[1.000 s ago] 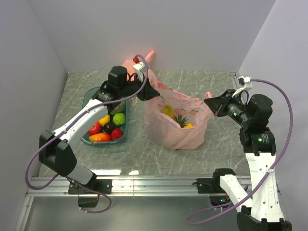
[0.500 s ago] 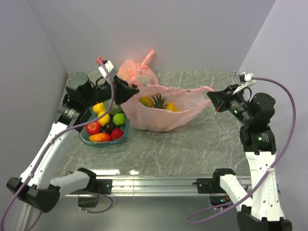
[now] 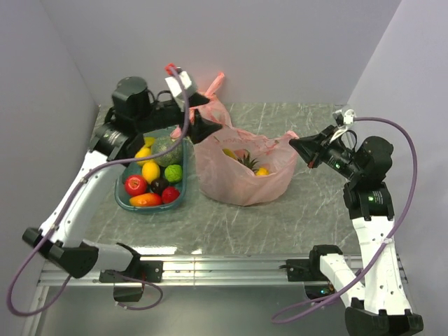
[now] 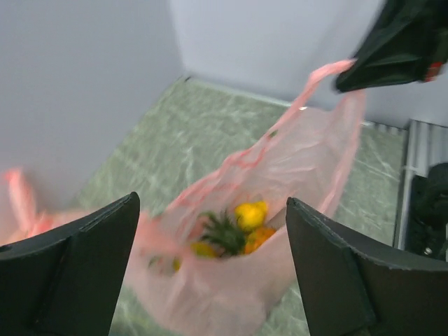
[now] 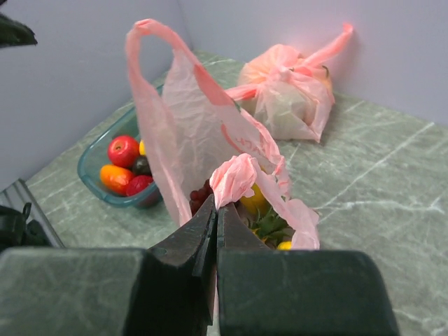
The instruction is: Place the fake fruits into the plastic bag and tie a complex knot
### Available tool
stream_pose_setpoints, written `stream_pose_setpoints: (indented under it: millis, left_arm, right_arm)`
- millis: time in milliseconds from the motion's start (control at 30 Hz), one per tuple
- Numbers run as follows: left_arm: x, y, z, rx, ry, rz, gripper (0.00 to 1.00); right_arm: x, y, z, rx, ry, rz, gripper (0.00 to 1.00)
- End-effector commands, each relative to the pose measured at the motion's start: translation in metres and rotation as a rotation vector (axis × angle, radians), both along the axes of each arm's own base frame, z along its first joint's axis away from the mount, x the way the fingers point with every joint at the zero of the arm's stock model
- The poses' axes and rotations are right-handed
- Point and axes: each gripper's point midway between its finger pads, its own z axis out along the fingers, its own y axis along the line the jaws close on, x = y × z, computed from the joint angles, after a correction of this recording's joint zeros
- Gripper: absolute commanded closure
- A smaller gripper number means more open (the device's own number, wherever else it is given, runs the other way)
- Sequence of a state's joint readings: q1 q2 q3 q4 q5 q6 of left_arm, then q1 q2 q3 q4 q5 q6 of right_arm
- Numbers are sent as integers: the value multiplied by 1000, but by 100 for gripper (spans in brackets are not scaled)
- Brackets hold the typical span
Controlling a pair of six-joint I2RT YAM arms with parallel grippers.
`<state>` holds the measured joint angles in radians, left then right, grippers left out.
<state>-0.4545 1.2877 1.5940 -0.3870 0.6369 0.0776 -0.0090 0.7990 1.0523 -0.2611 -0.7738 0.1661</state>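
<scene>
Right gripper (image 5: pixel 215 206) clamped tight on the right handle of the plastic bag (image 3: pixel 238 178), pink film pinched between closed jaws. Left gripper (image 3: pixel 207 130) spread wide, nothing in it, just off the bag's left rim; left handle loop (image 5: pixel 150 31) standing free. Bag mid-table (image 3: pixel 315 210), mouth open, pineapple (image 3: pixel 246 159) plus yellow fruits inside. In teal tub (image 3: pixel 123 189) left of bag: red apple (image 3: pixel 136 185), lemon (image 3: pixel 150 170), lime (image 3: pixel 173 173)

My left gripper (image 4: pixel 211 203) stands spread wide — ahead, between its fingers (image 4: pixel 77 280), I see the plastic bag (image 4: pixel 308 161), fake fruits (image 4: pixel 248 213) inside.
</scene>
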Motion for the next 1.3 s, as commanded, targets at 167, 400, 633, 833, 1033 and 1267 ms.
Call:
stream_pose_setpoints:
  millis: [167, 400, 633, 833, 1033, 1267]
  left_arm:
    - [-38, -93, 12, -21, -110, -435, 19]
    - [-59, -141, -8, 5, -210, -703, 53]
    - [-73, -161, -20, 35, -296, -723, 64]
    - [-73, -175, -31, 61, -288, -719, 66]
    - [-69, -181, -40, 88, -300, -694, 64]
    - [-59, -184, -47, 119, -325, -654, 64]
  right_arm:
    - [-14, 7, 7, -64, -142, 81, 100]
    - [-28, 17, -7, -127, -187, 190, 100]
    - [-29, 28, -14, -170, -197, 261, 99]
    - [-30, 33, -14, -190, -219, 289, 98]
    - [-37, 40, -15, -205, -231, 333, 98]
    - [-40, 43, -14, -219, -243, 358, 98]
